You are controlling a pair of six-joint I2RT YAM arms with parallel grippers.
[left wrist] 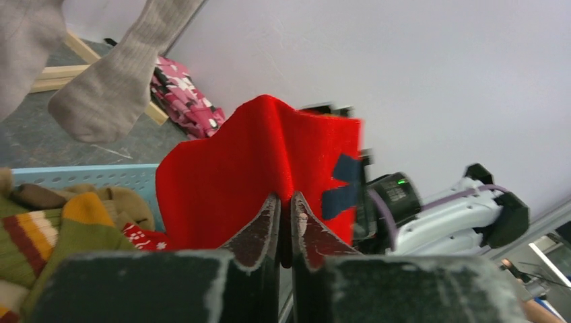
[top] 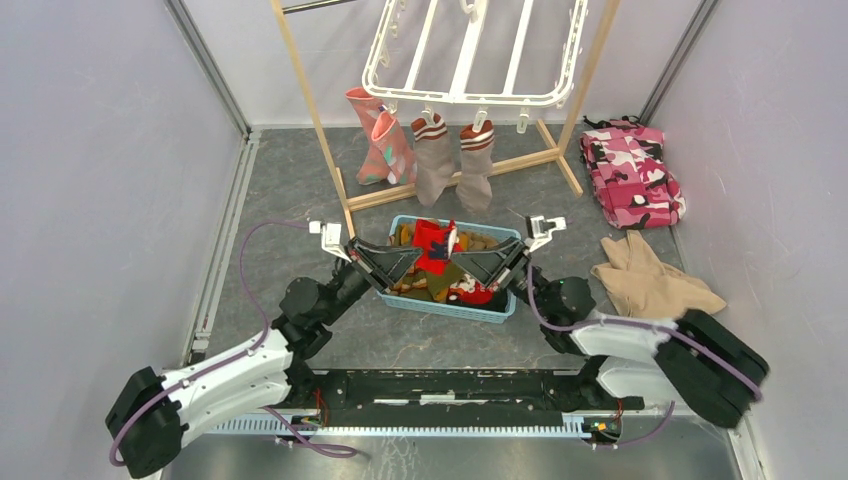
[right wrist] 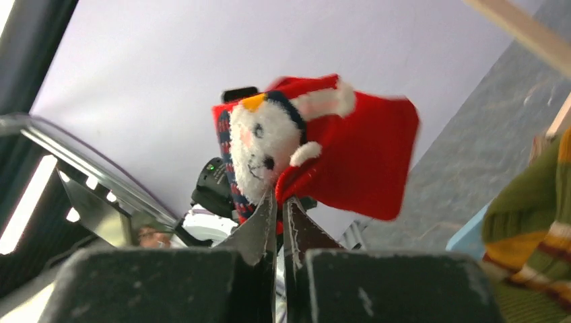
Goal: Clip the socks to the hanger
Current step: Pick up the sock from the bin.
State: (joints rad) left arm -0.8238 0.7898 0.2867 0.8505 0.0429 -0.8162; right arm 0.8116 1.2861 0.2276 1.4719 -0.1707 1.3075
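My left gripper (left wrist: 284,202) and my right gripper (right wrist: 278,202) each pinched the red sock (top: 432,240) tight above the blue basket (top: 455,310).

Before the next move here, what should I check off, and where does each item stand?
1. The left gripper is shut on the red sock: ok.
2. The right gripper is shut on the same sock: ok.
3. Sock lifted clear of the blue basket: cannot tell; the top view shows it over the basket.
4. Empty clip on the hanger near rim, right of the grey-brown socks: ok.
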